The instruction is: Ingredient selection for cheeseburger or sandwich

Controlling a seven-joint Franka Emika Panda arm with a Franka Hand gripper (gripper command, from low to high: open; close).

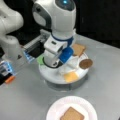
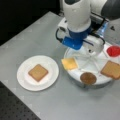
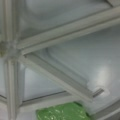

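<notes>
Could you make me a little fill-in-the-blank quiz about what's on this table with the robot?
1. The paper plate holds one piece of ____.
2. In the divided tray, the yellow-orange square is the ____ slice.
3. The wrist view shows a ____ piece at the bottom edge.
4. The tray section nearest the patty on a front view's right holds a second ____.

Missing words: toast; cheese; green; toast

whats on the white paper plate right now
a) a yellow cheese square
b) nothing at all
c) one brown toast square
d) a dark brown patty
c: a single brown toast square lies alone on the white paper plate, while the cheese square and the patty sit in the divided white tray, as both front views show.
</notes>
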